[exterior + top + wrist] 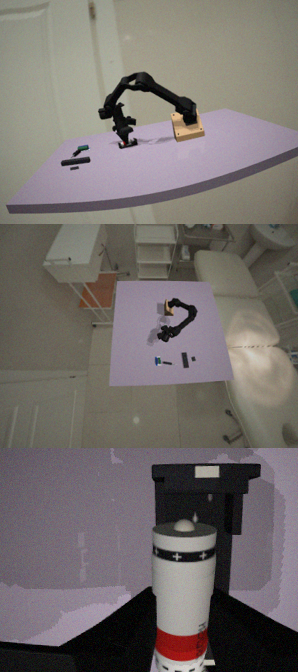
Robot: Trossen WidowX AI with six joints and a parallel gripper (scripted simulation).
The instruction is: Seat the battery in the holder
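Observation:
The battery (182,591) is white with a red band at its near end and a black band with plus marks near its terminal nub. My gripper (180,596) (124,136) (163,336) is shut on it, one dark finger on each side. It lies lengthwise over the black holder (229,511) (133,142). The nub points at the far wall with the pale lip (206,472), with a gap between them. I cannot tell whether the battery rests on the holder floor.
A blue-green object (158,360) (83,147), a thin dark stick (168,363), a black bar (184,360) (75,161) and a small black piece (193,357) (74,168) lie on the purple table (139,311) near its front. The arm's wooden base (168,308) (188,129) stands behind.

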